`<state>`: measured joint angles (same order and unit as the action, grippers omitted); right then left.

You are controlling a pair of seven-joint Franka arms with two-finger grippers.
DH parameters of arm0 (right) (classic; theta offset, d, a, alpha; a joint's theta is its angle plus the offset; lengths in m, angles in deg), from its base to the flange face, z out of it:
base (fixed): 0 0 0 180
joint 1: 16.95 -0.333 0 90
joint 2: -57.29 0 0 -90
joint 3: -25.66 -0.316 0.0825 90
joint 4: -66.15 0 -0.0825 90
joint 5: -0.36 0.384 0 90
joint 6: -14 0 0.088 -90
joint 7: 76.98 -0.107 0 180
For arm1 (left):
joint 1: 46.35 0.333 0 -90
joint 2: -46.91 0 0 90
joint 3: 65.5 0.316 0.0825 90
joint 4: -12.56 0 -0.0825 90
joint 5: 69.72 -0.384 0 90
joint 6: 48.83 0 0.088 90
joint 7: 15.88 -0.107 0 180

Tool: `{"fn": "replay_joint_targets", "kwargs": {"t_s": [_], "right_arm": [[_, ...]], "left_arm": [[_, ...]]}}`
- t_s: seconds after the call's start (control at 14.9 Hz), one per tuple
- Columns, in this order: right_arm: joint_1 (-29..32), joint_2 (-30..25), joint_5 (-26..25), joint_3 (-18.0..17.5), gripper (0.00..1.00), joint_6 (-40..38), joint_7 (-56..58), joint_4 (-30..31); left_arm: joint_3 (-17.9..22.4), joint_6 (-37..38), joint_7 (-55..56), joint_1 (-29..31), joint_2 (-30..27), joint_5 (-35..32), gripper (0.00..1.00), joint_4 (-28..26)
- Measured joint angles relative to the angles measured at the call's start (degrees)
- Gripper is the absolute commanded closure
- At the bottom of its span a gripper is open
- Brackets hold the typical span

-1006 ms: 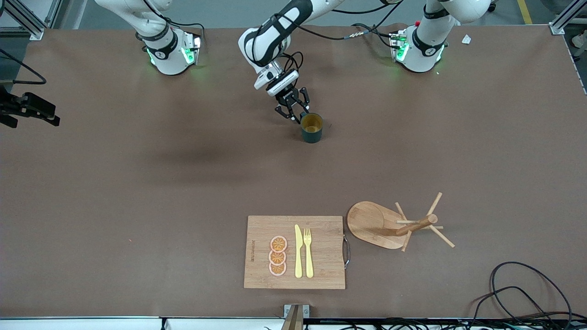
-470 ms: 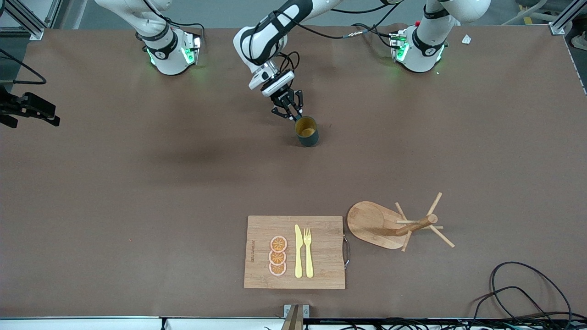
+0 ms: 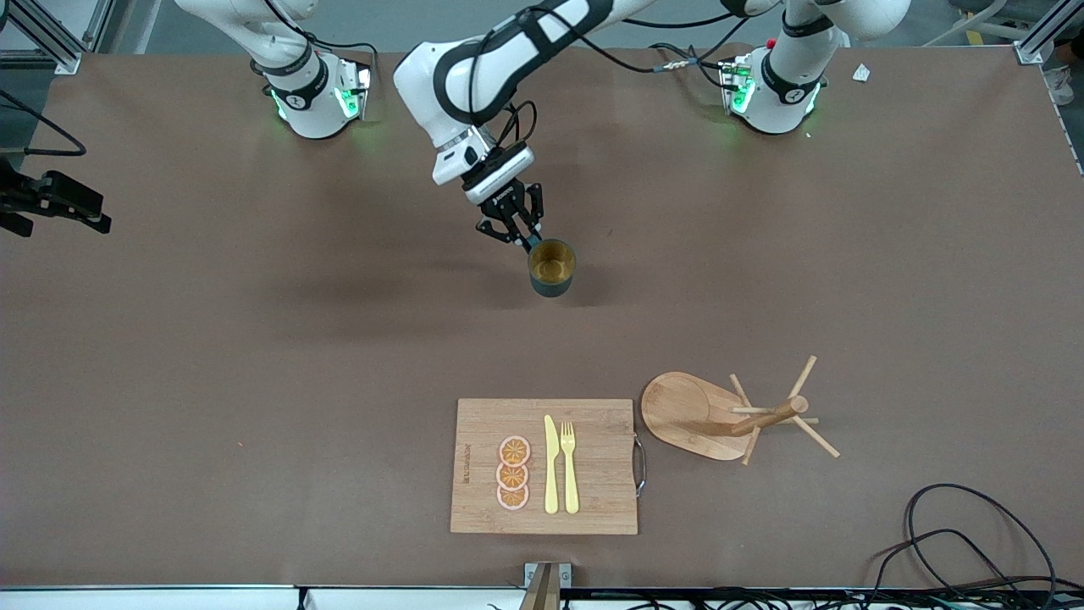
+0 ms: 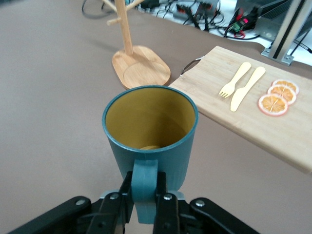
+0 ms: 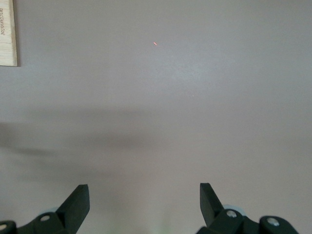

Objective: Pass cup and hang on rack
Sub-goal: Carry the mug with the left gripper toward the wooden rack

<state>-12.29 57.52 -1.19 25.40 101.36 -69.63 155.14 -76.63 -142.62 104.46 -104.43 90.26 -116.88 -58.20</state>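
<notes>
Cup (image 3: 551, 267) and left gripper (image 3: 518, 240) have shifted toward the right arm's end and nearer the front camera since a second ago.

Nearest the camera lies the board (image 3: 593, 500) with orange slices (image 3: 513, 473), knife (image 3: 551, 464) and fork (image 3: 569, 466); just beside it, toward the left arm's end, stands the rack (image 3: 703, 415). Farther off, mid-table, the left gripper's fingers (image 4: 165, 207) are clamped on the cup's handle (image 4: 144, 187), the cup upright, mouth up. Right gripper (image 5: 144, 204) hangs over bare table, jaws wide apart, holding nothing; that arm waits.
</notes>
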Motion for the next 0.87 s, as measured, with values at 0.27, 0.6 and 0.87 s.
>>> {"fn": "replay_joint_targets", "kwargs": {"t_s": [0.27, 0.6, 0.87], "right_arm": [[0.0, 0.0, 0.0, 0.0, 0.00, 0.0, -0.1, 0.0], [0.0, 0.0, 0.0, 0.0, 0.00, 0.0, -0.5, -0.2], [0.0, 0.0, 0.0, -0.1, 0.00, 0.0, -0.5, -0.2]], "left_arm": [[0.0, -6.1, -6.1, 8.7, -7.5, 13.3, 1.00, 2.0], [0.0, -9.0, -16.5, 21.4, -14.6, 31.3, 1.00, 2.0], [0.0, -11.0, -24.8, 30.9, -15.5, 46.3, 1.00, 1.9]]}}
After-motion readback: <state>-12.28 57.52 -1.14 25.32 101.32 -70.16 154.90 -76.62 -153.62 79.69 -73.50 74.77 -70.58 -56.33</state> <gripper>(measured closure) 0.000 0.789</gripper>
